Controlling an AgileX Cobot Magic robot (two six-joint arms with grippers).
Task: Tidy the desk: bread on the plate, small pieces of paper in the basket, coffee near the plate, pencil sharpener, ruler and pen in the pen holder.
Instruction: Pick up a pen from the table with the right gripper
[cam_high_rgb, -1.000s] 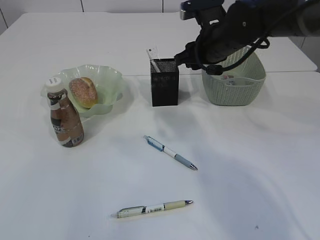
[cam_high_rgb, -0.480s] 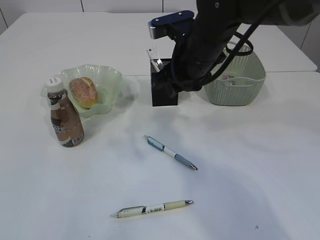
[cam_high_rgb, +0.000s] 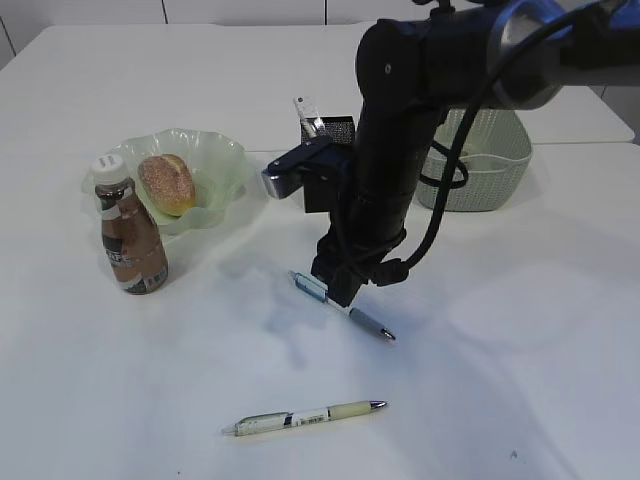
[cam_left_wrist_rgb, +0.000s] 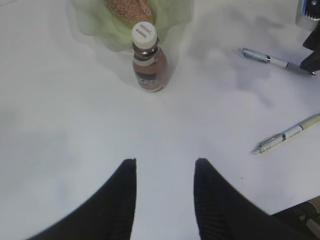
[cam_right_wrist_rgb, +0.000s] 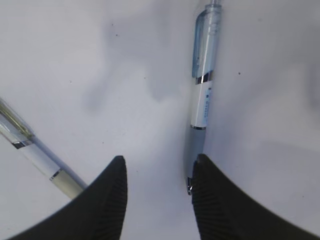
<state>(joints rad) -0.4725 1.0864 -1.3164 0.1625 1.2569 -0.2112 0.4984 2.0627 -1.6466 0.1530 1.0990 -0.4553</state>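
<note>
Over mid-bench, your right gripper (cam_right_wrist_rgb: 157, 195) hangs with jaws apart beside the blue pen (cam_right_wrist_rgb: 202, 100), gripping nothing; your left gripper (cam_left_wrist_rgb: 165, 192) is likewise open, empty.

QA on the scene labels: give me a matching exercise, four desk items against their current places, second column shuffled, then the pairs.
Items:
1. bread
2. coffee
3. blue pen
4. cream pen

Places:
A. alone on the desk, nearest the camera
B. under the right tool
C. on the plate
D. standing in front of the plate

Pairs: 1-C, 2-D, 3-B, 4-A
</note>
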